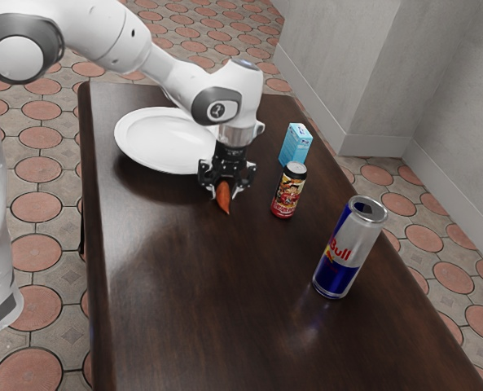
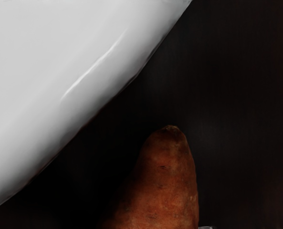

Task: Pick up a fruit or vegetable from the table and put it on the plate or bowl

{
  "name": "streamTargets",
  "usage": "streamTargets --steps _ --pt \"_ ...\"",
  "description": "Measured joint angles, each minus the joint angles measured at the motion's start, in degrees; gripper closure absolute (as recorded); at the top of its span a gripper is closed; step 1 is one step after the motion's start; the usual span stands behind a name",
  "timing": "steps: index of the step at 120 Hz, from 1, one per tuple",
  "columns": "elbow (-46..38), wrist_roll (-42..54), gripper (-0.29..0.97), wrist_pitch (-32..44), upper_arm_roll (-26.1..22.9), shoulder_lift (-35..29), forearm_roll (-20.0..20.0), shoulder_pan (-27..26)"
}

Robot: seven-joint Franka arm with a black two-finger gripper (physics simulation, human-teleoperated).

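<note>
Table (image 1: 208,318): a dark, glossy wooden top is carrying everything here, its near end lying bare.
Red Bull can (image 1: 347,248): it is standing upright nearest the camera, toward the exterior view's right, with its top opened and well apart from the other things.
Small red can (image 1: 289,190): it is standing upright farther back, between the Red Bull can and the carton, near the gripper on the exterior view's right side of it.
Gripper (image 1: 226,189): it is pointing straight down from the white arm (image 1: 143,49). Its black fingers are standing a little apart and pressing on the sweet potato from two sides.
Sweet potato (image 1: 224,201): it is hanging upright between the fingers with its tapered orange-brown end pointing down at the wood. Whether that end is touching the table cannot be told. In the wrist view it is sitting just beside the plate's rim, not over it.
Carton (image 1: 295,144): a light blue box is standing upright just behind the small red can.
Plate (image 1: 155,138): a white plate is lying flat farthest back, its near rim just beside the gripper.
Floor (image 1: 37,204): round terracotta tiles are surrounding the table.
</note>
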Motion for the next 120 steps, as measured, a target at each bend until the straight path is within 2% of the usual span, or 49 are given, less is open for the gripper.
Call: streamTargets --steps 7,17,38,58,86,97,109,114,120 --pt "0.06 0.06 0.49 -0.02 0.02 -0.19 0.08 -0.01" --pt "0.45 0.03 0.52 -0.07 0.03 -1.55 0.60 -0.23" --pt "5.85 -0.13 0.53 -2.14 0.11 -6.39 5.01 -1.91" --pt "5.88 0.03 0.53 -6.98 2.24 -10.17 6.63 4.82" --pt "2.79 0.80 0.52 -12.14 2.57 -14.22 6.94 13.47" --pt "2.77 1.44 0.28 -13.19 2.57 -14.42 6.18 14.41" --pt "4.45 1.10 0.14 -13.61 1.91 -14.68 4.67 14.01" --pt "8.30 -2.68 0.10 -14.17 -0.95 -14.39 4.00 10.09" --pt "17.57 -9.03 0.07 -17.99 -3.15 -12.66 4.03 3.34"
